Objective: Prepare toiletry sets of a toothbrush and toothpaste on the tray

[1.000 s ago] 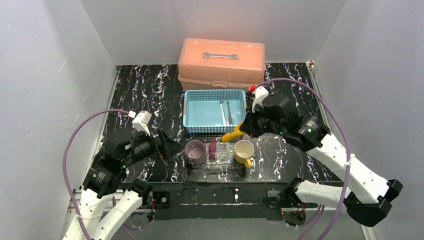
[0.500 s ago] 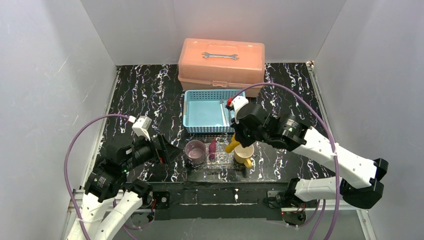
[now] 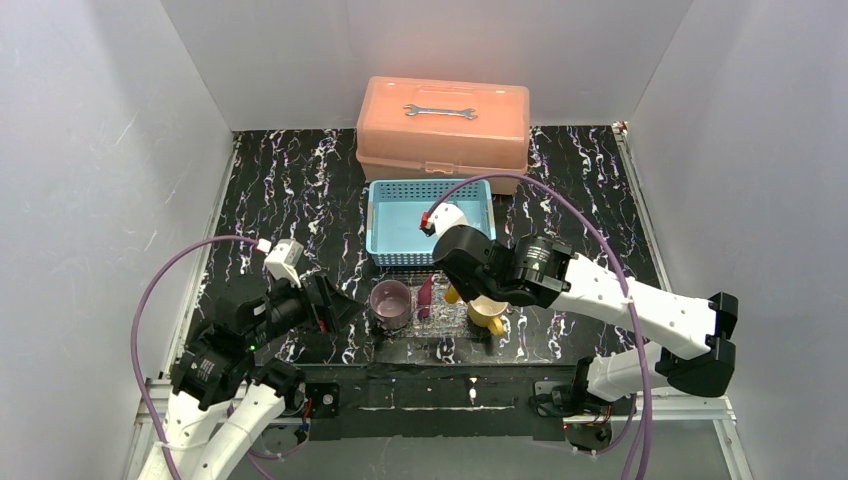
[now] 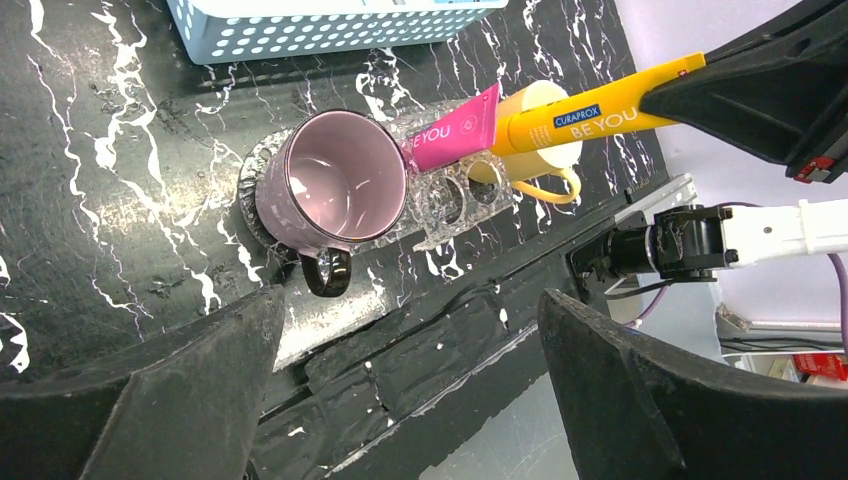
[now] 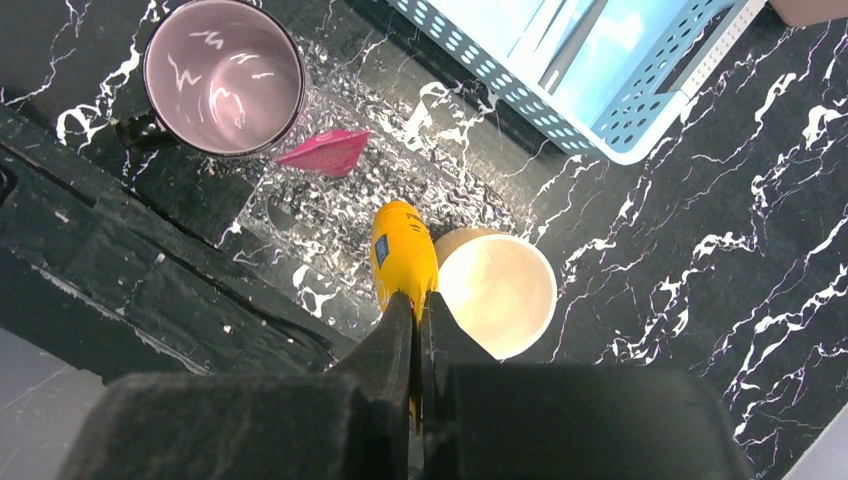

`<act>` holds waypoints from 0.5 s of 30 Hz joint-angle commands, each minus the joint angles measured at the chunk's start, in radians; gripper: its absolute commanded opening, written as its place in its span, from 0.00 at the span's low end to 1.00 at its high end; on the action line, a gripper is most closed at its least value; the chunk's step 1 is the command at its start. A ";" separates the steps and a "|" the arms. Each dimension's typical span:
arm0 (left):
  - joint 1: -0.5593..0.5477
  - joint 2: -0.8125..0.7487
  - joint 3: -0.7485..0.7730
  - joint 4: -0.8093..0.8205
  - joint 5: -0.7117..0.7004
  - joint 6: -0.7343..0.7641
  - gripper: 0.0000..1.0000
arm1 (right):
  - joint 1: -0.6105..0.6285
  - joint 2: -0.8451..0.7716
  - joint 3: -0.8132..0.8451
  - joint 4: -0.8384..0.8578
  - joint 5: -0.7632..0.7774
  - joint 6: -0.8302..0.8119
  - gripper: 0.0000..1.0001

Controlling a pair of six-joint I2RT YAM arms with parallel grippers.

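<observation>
Marbled table's (image 3: 290, 190) near edge: the right gripper (image 5: 417, 297), clamped on the yellow tube (image 5: 400, 250), has swung over the tray (image 5: 345, 195), ready for placing; left gripper (image 4: 410, 325) gapes empty.

surface: black marbled table (image 3: 290, 190) | far side: salmon toolbox (image 3: 400, 135) | middle: light-blue mesh basket (image 3: 395, 225) | near edge: clear tray (image 3: 440, 322)
</observation>
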 commanded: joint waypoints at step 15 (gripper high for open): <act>-0.001 -0.033 -0.044 0.007 -0.016 0.014 0.98 | 0.007 0.049 -0.012 0.152 0.034 0.002 0.01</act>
